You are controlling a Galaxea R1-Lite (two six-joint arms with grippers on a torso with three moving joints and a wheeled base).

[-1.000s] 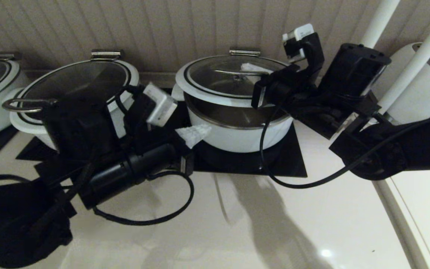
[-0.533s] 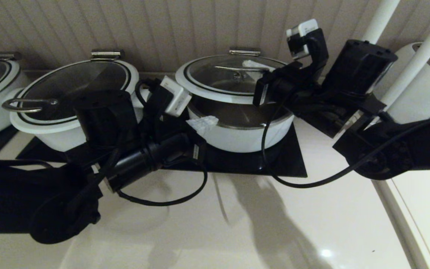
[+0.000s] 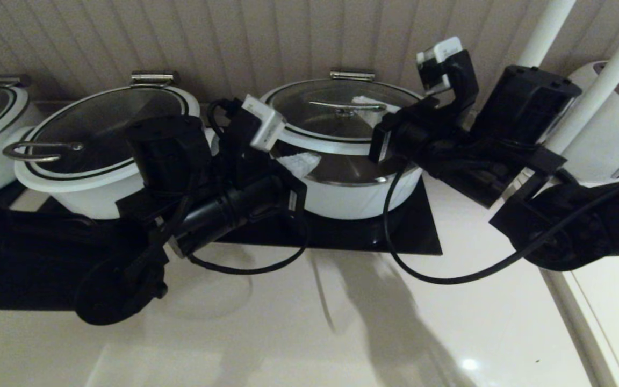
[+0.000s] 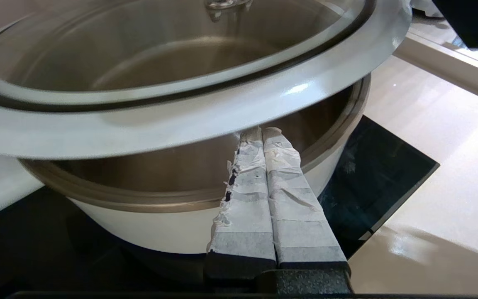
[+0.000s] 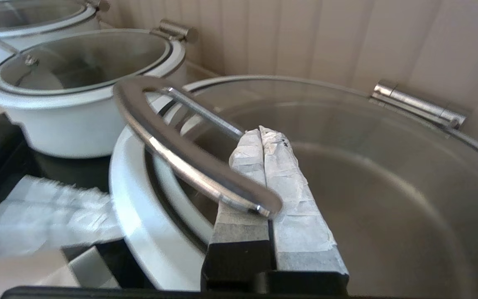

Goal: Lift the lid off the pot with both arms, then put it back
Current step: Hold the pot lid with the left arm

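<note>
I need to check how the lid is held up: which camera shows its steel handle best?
The right wrist view: the handle lies across the shut right gripper. The head view shows it small and distant; the left wrist view only its base.

The pale glossy bench carries a black square mat with the round white pot standing on it. Another black mat to the left holds a wider white pot. A white appliance stands at the far right.

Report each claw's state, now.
Left claw: shut, empty, tips under the lid rim.
Right claw: shut, empty, hooked under the lid's bar handle.
</note>
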